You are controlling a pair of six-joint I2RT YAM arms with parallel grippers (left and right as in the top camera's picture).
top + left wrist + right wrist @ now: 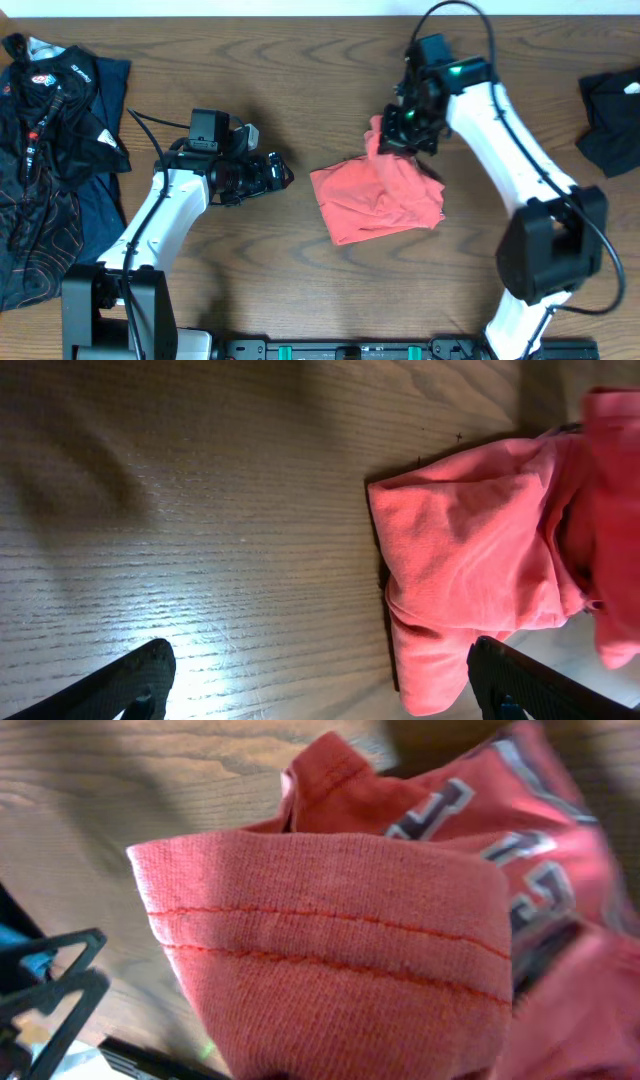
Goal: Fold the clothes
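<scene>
The coral-red T-shirt (375,200) lies at the middle of the wooden table (300,285) as a compact, lumpy bundle. I judge it mostly folded, with 1 flap left to lay flat. Its long axis runs left-right, and its raised corner points to the far side. The left gripper (283,172) hangs just beside it, jaws wide and empty. Above the bundle, the right gripper (402,128) is clamped on the stitched hem (320,935).

A brown wooden table (300,90) with wavy grain fills the view. At its left edge lies a heap of dark garments (45,150), black and navy, with red and white prints. A crumpled navy cloth (612,120) sits at the far right edge. A black rail (340,350) runs along the near edge
</scene>
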